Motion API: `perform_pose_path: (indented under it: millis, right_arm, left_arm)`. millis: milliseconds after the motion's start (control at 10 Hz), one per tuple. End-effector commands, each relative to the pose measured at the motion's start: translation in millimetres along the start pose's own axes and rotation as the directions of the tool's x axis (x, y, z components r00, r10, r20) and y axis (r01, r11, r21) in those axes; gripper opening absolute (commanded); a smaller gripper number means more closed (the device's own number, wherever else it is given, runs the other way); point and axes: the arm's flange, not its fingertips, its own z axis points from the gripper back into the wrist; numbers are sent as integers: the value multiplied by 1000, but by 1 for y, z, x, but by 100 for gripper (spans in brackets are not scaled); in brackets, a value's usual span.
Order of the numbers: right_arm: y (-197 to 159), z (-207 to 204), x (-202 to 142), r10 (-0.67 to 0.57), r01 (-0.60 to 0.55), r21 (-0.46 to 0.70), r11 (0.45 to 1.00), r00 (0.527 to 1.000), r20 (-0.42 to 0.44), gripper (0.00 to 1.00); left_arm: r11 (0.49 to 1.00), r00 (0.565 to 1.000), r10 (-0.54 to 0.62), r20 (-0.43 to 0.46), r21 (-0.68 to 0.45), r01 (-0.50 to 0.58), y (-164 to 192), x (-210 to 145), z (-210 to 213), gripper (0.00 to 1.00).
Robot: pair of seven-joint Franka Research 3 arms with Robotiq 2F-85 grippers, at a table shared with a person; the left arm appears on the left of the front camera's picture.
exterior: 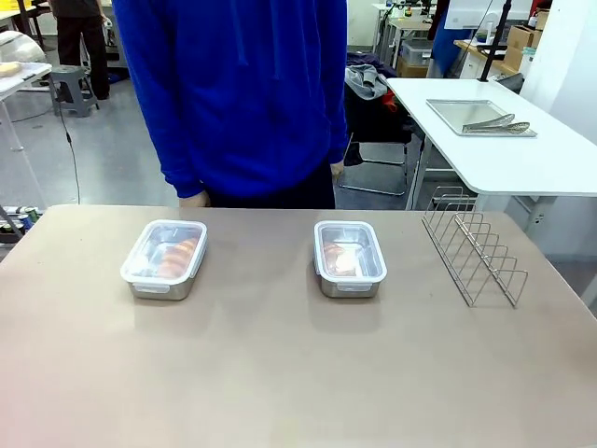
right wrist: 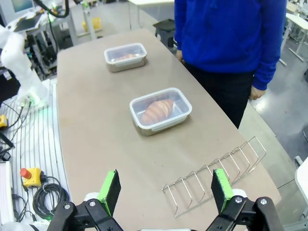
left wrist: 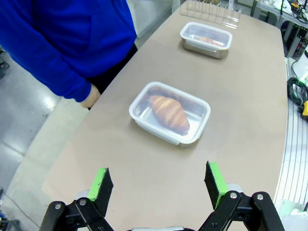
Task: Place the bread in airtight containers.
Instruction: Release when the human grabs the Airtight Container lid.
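Brown surface, both breads boxed under lids.
Left end effector spread, empty; croissant straight ahead, lying slantwise.

Left gripper jaws wide apart, holding nothing; right gripper likewise.

You see an empty silver wire rack on the brown table; behind, metal tongs rest on a flat steel tray atop a white table.
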Motion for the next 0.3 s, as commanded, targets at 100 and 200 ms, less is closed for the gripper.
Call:
perform_pose_path:
  millis: [100,200]
  right_arm:
    - [-1,2,1,14,-14,2,1000,1000,5,100]
    - [-1,2,1,14,-14,2,1000,1000,5,100]
  left_arm:
    - [1000,1000,-10,11,-3,10,-1,1,-1,100]
    - [1000,1000,-10,11,-3,10,-1,1,-1,100]
